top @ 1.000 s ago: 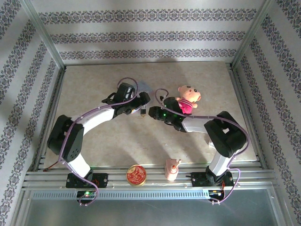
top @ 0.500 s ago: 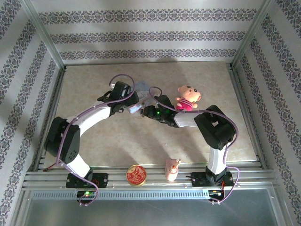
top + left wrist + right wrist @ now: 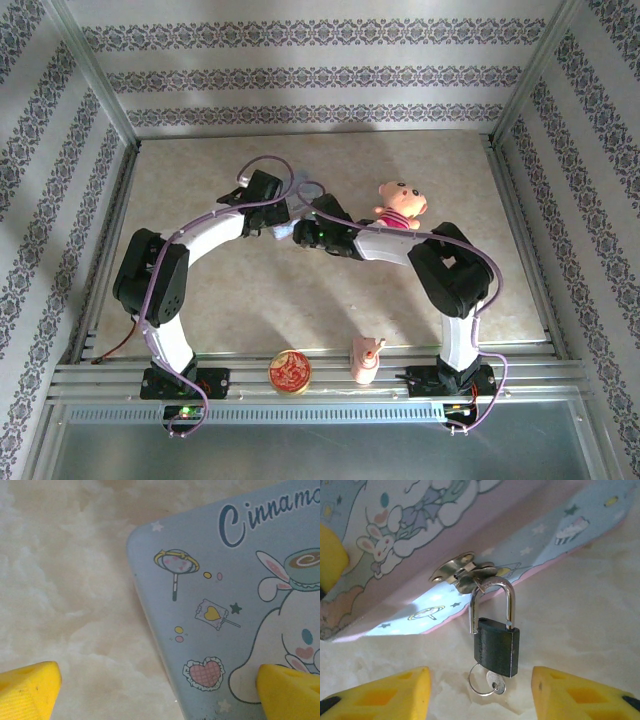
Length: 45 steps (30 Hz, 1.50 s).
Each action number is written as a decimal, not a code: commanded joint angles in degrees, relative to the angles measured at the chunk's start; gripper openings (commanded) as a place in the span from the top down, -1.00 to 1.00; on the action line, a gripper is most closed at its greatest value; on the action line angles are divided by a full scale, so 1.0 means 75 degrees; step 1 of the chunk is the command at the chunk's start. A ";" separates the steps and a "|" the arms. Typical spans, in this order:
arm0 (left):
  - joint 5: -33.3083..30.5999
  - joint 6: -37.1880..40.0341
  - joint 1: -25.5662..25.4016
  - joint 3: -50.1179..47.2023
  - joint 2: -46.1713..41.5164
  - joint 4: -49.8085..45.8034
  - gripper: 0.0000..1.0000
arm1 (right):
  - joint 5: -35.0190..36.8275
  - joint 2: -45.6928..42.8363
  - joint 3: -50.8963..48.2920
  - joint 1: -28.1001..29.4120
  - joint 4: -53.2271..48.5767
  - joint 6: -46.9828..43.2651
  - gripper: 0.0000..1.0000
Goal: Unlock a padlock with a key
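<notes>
See right gripper (image 3: 479,687) with yellow fingers (image 3: 390,692) spread apart, pinching nothing. Find padlock (image 3: 496,650) between them, touching neither. Note dark body, silvery shackle hooked through the metal hasp (image 3: 462,575) on the front of the pale blue tin (image 3: 410,525). Note key (image 3: 492,684) seated in the bottom of the lock, wire ring hanging beneath, pale table (image 3: 590,630) below.

See left gripper (image 3: 157,680) likewise spread wide, holding nothing. Find one tip over bare table, the other over the tin's printed lid, near its corner.

From above, find both wrists meeting at the tin, mid-table. Note pink plush bear (image 3: 400,205) just right of them. Note round red tin (image 3: 290,372) and small pink figure (image 3: 365,358) at the near rail, well apart from the work.
</notes>
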 commanded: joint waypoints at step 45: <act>0.0150 -0.0146 0.0522 -0.0153 0.0210 -0.0294 -0.99 | 0.0382 0.1059 0.1210 -0.0220 -0.1773 -0.1703 0.24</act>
